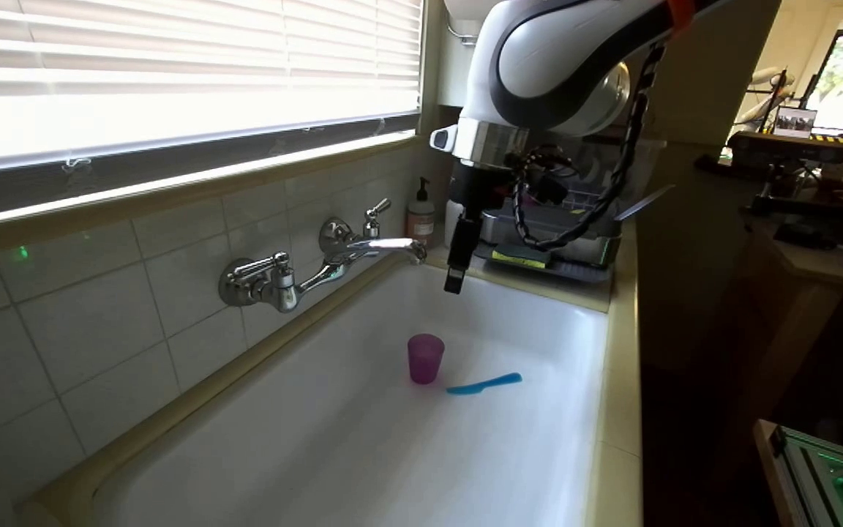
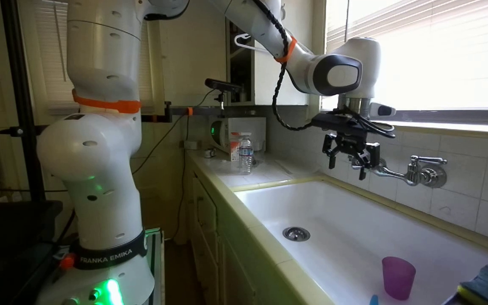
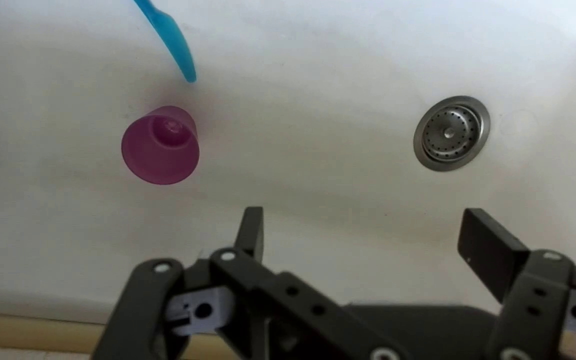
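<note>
Over a white sink (image 3: 318, 115), the pincer (image 3: 360, 222) is spread wide, holding nothing; below are one purple cup (image 3: 160, 152) and one blue knife (image 3: 172, 37).

Cup (image 1: 426, 360) in sink (image 1: 363, 454) — knife (image 1: 484, 385) just beside it

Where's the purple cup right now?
In the wrist view, the purple cup stands in the sink, left of the drain, beside the blue knife.

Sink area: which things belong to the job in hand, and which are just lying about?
Likely the job:
sink, under the open fingers
purple cup, in sink
blue knife, in sink

Probably just lying about:
pump bottle
water bottle
microwave
</note>
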Robot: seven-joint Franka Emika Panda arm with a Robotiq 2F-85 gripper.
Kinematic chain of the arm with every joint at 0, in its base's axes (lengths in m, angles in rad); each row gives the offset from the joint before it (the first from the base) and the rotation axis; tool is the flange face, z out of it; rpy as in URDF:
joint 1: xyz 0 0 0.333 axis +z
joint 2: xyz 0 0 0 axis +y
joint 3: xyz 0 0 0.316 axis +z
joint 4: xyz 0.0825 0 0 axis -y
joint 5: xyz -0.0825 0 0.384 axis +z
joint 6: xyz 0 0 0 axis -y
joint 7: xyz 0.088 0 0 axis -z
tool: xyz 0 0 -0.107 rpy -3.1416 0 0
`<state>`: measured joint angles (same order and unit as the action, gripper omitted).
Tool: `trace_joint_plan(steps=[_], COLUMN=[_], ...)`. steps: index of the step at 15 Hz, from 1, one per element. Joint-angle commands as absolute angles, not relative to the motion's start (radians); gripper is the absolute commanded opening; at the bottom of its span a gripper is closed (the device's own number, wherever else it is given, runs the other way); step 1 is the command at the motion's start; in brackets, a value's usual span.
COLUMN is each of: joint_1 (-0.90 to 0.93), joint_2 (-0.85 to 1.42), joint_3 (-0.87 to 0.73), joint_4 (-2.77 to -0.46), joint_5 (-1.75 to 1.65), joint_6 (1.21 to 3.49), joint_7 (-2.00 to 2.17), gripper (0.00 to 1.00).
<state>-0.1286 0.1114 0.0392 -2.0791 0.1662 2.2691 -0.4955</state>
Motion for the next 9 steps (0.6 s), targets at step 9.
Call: trace_joint_plan(steps=[9], joint_1=[-0.079], joint_2=[0.173], joint_3=[0.015], joint_4=[-1.929], joint_5=[0.148], joint_6=[2.234], joint_7=[-0.199], gripper=[1.00])
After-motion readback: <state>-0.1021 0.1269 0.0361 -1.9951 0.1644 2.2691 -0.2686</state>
